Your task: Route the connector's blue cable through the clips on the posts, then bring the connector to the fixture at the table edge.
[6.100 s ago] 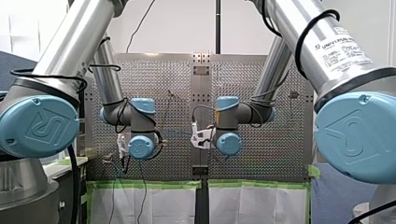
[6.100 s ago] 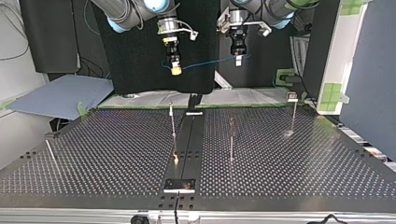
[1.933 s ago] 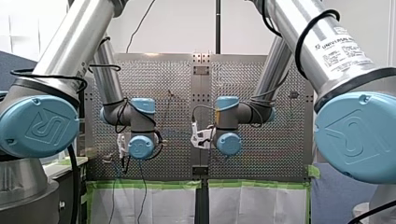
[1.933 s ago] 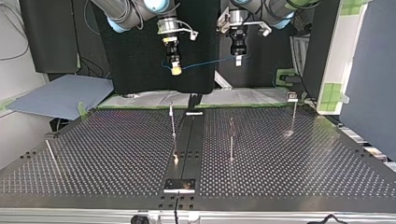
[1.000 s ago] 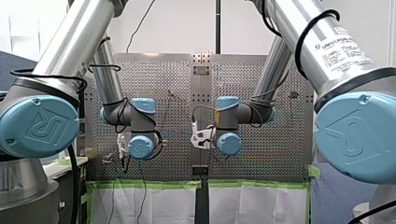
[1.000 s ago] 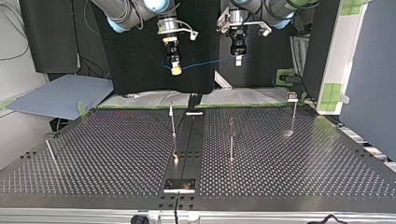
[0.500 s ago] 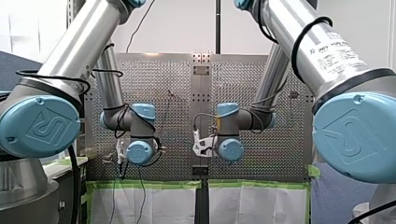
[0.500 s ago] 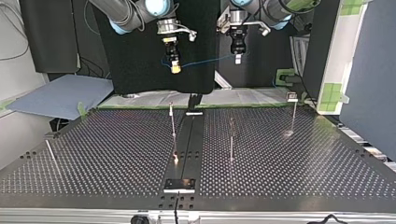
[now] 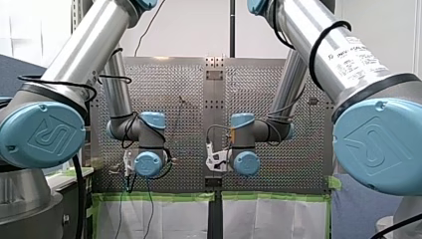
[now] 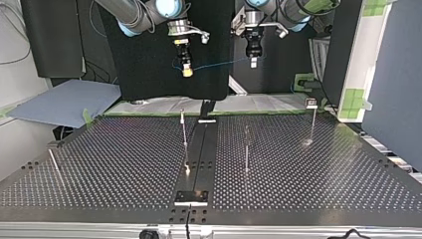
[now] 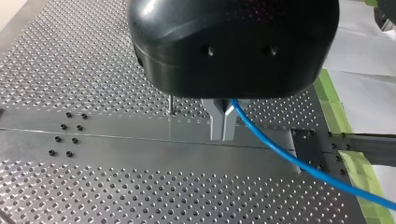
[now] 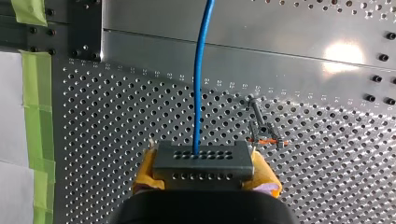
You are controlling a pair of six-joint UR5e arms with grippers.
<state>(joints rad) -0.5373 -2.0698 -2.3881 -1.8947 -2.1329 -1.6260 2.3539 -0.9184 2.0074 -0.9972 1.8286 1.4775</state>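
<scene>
Desk [image 10: 99, 164]: perforated, fills the lower half of the top view. 4 upright posts on it: post 1 [image 10: 183, 130] just left of centre, post 2 [image 10: 246, 149] right of centre, post 3 [image 10: 313, 122] far right, post 4 far left. Plate [image 10: 191, 197] at the bottom-centre edge, prob. the fixture.

Both tools hang at the top of frame, well clear of the desk, about over its far edge.
- Right tool [image 10: 187, 72], upper centre-left: yellow pads clamped on the connector [image 12: 203, 161], a grey block w/ hole rows.
- Left tool [image 10: 253, 62], upper centre-right: metal fingers closed tight on the cable [image 12: 200, 84], some way along from the connector.

Key relation: the cable span btw the tools runs left-right across frame, near level, connector end slightly lower. The rest trails off past the left tool. Posts stand below that line, toward frame bottom. Post 1 is approx under the right tool and post 2 approx under the left tool, so each has its own nearest post. Post 3 is on the left tool's side.

Clips: nothing in them as far as I can see; the cable touches no post. One clip [image 12: 264, 135] w/ an orange bit shows on a post just beside the connector in the right wrist view, apart from the cable.

My read: routing not started. Next move needs both tools down and toward frame bottom, span kept taut. Risk: slack or skew, and the cable misses the clip.
</scene>
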